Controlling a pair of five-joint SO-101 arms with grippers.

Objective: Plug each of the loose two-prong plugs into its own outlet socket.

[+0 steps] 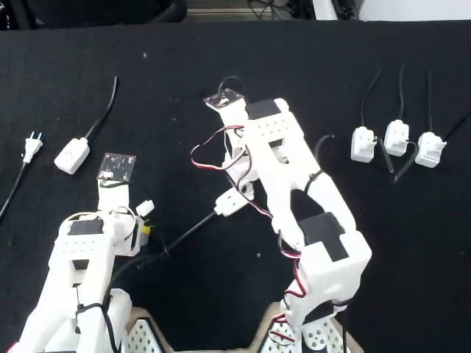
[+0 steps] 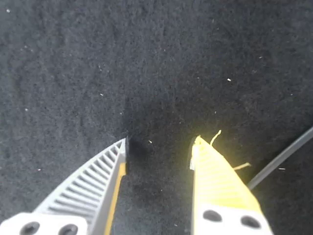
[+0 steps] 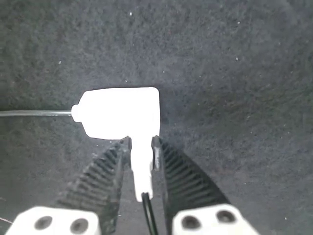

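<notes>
My right gripper (image 3: 141,145) is shut on a slim white plug (image 3: 142,171) with a black cable. The plug's front end meets the side of a white socket block (image 3: 120,112), and its prongs are hidden. In the high view this socket (image 1: 234,200) lies mid-table under the right arm, with its cable running toward the left arm. My left gripper (image 2: 160,144) is open just above bare black cloth, and a black cable (image 2: 283,156) passes beside its yellow finger (image 2: 215,176). A loose two-prong plug (image 1: 32,145) lies at the far left beside another white socket (image 1: 71,156).
Three white sockets (image 1: 363,143), (image 1: 397,137), (image 1: 430,149) sit in a row at the right with black cables leading away. The black cloth (image 1: 176,81) covers the whole table. The arm bases stand at the near edge.
</notes>
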